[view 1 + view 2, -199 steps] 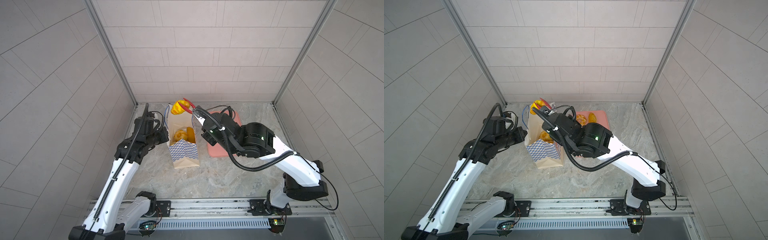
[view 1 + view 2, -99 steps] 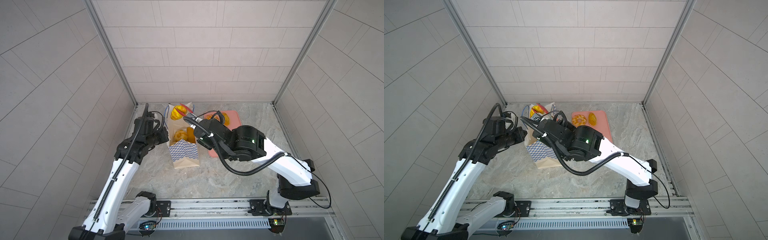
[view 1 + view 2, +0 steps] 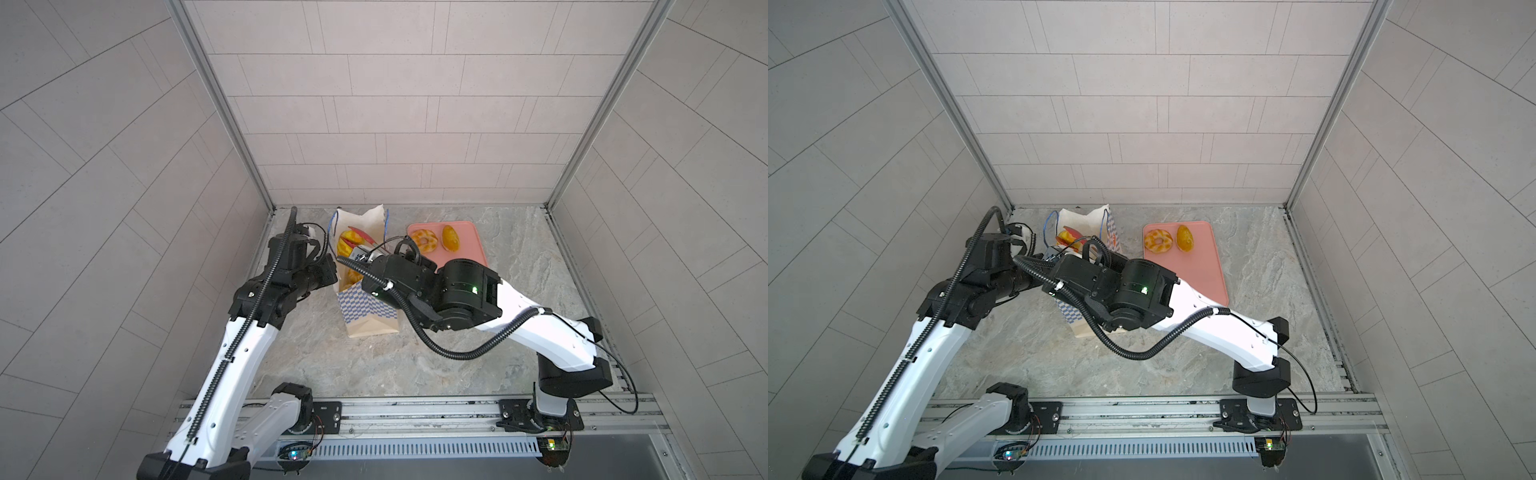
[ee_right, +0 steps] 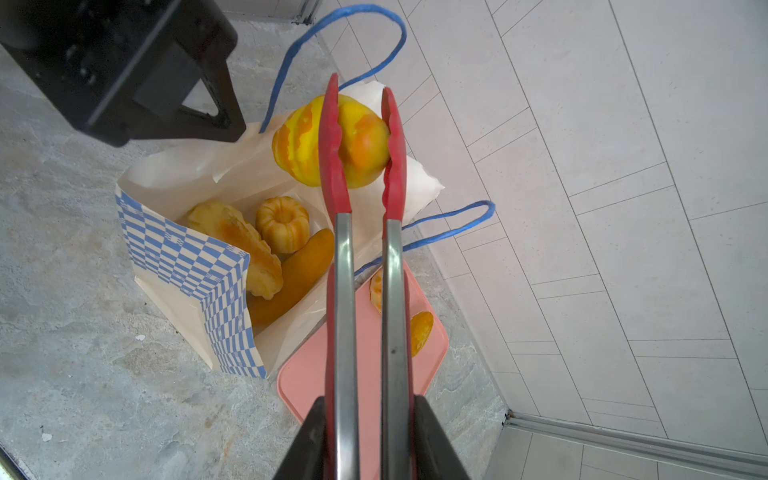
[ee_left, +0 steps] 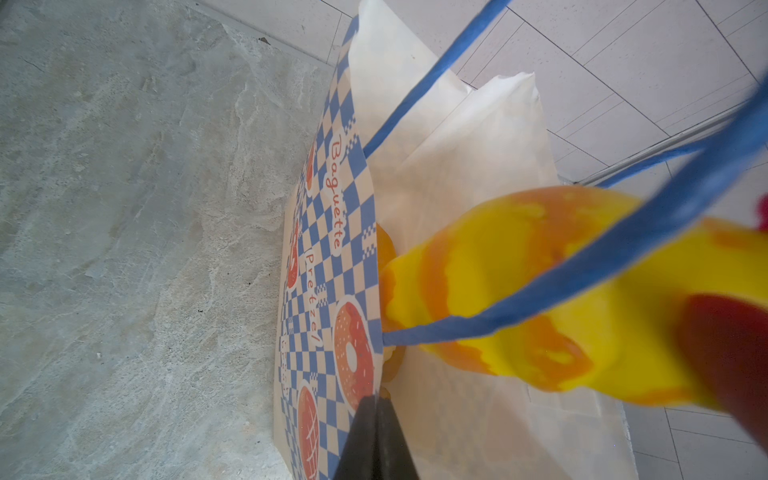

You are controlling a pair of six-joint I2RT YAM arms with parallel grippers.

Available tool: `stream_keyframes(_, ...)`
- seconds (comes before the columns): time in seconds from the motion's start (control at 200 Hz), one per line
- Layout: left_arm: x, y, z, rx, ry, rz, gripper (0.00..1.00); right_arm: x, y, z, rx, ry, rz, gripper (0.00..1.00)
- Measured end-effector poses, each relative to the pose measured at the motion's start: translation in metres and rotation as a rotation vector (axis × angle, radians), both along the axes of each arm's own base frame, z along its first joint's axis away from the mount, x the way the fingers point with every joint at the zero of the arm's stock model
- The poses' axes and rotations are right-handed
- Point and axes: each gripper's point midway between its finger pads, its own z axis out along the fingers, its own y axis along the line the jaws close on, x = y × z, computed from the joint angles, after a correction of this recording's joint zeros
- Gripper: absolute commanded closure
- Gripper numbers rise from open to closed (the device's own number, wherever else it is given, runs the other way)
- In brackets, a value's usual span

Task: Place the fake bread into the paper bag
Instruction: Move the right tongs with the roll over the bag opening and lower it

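Observation:
The paper bag (image 3: 368, 309) (image 3: 1073, 313) stands open on the stone floor. My left gripper (image 5: 376, 400) is shut on its near rim. My right gripper (image 4: 368, 402) is shut on red-tipped tongs (image 4: 345, 291). The tongs pinch a striped yellow-orange roll of fake bread (image 4: 353, 145) (image 3: 345, 242) (image 3: 1064, 238) over the bag's mouth (image 5: 478, 174), near its far wall. Several pastries (image 4: 235, 245) lie inside the bag. A ring doughnut (image 3: 424, 241) (image 3: 1158, 241) and an oval bun (image 3: 450, 238) (image 3: 1185, 238) lie on the pink tray.
The pink tray (image 3: 465, 257) (image 3: 1200, 274) lies flat just right of the bag. Blue cord handles (image 4: 332, 41) stick up from the bag's rim around the tongs. The tiled back wall (image 3: 395, 183) is close behind the bag, and the left side wall is near.
My right arm has swung left over the bag, bringing the tongs and the striped roll down to its mouth and uncovering the tray. The left gripper has kept its hold on the rim.

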Motion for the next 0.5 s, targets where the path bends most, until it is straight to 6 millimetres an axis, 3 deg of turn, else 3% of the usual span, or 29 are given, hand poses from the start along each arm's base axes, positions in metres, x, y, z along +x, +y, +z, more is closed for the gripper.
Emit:
stream_keyframes(0.31, -0.001, 0.0, 0.001, -0.001, -0.004, 0.0, 0.93, 0.0, -0.005, -0.005, -0.049, 0.005, -0.007, 0.7)
stream_keyframes(0.5, -0.001, 0.0, 0.001, 0.0, -0.004, 0.0, 0.93, 0.002, 0.003, -0.022, -0.106, 0.022, -0.006, 0.71)
